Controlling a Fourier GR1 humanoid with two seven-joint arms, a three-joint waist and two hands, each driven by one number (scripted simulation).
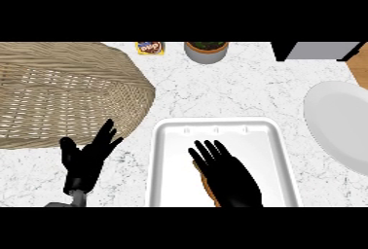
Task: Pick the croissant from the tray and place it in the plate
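- The croissant (204,177) lies in the white tray (167,160), toward its near half; only a thin brown strip of it shows along the left edge of the right hand (229,177).
- The right hand lies flat above the croissant with fingers straight, slightly fanned and pointing away; whether it touches the pastry cannot be told.
- The tray sits on the marble counter (230,92) at centre; apart from the croissant its floor shows bare white.
- The plate (338,126) rests to the right of the tray, apart from it, cut off by the right edge of the view; its visible surface holds nothing.
- The left hand (87,158) shows left of the tray, fingers up and spread, holding nothing.
- A large wicker basket (64,92) occupies the upper left, its rim just behind the left hand's fingertips.
- At the far edge stand a small packet (149,47), a grey pot (206,51) and a dark and grey box-like object (316,50), all cut off at the top; the packet's label is unreadable.
- A strip of wood-coloured surface (359,68) shows at the upper right corner.
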